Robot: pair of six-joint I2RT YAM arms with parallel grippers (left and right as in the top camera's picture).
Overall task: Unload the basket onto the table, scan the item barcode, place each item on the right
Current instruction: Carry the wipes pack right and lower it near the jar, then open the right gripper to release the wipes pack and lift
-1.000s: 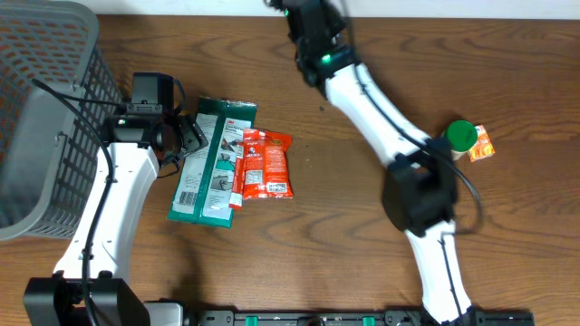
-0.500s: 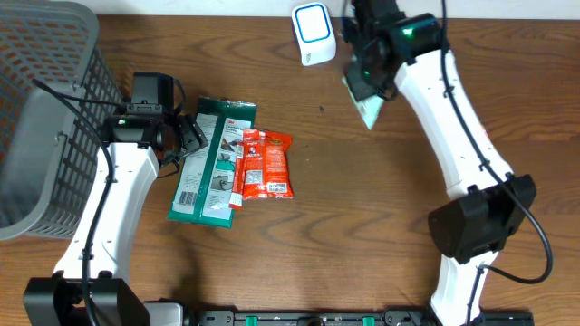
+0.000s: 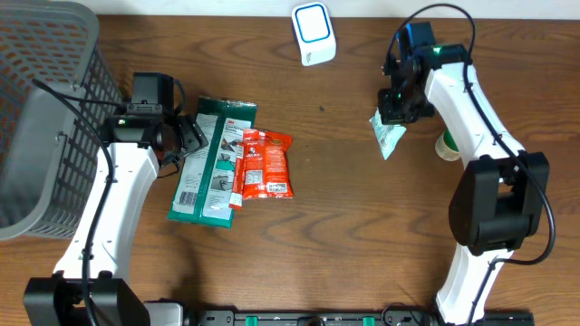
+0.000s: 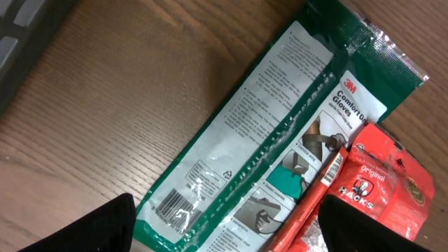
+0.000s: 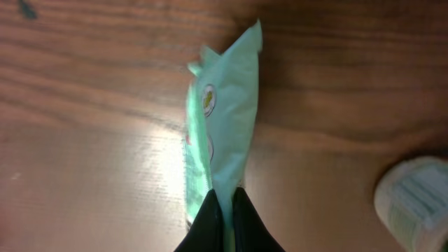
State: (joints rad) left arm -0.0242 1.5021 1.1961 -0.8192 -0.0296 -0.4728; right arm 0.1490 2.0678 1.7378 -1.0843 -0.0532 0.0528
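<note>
My right gripper (image 3: 399, 107) is shut on the edge of a pale green packet (image 3: 388, 134), which hangs above the wood right of centre. In the right wrist view the packet (image 5: 224, 133) stands edge-on, pinched between the two black fingertips of that gripper (image 5: 227, 199). The white scanner with a blue face (image 3: 314, 33) sits at the back edge, left of the packet. My left gripper (image 3: 190, 136) is open over a green glove pack (image 3: 213, 163). In the left wrist view the glove pack's barcode (image 4: 175, 206) faces up between the fingers of the left gripper (image 4: 227, 227).
A red Hacks packet (image 3: 265, 163) overlaps the glove pack's right side. A grey mesh basket (image 3: 36, 109) fills the left edge. A pale round container (image 3: 449, 145) stands on the table just right of the hanging packet, partly behind my right arm.
My right arm has swung from the back near the scanner out to the right and forward, carrying the pale green packet. The left arm has not moved.
</note>
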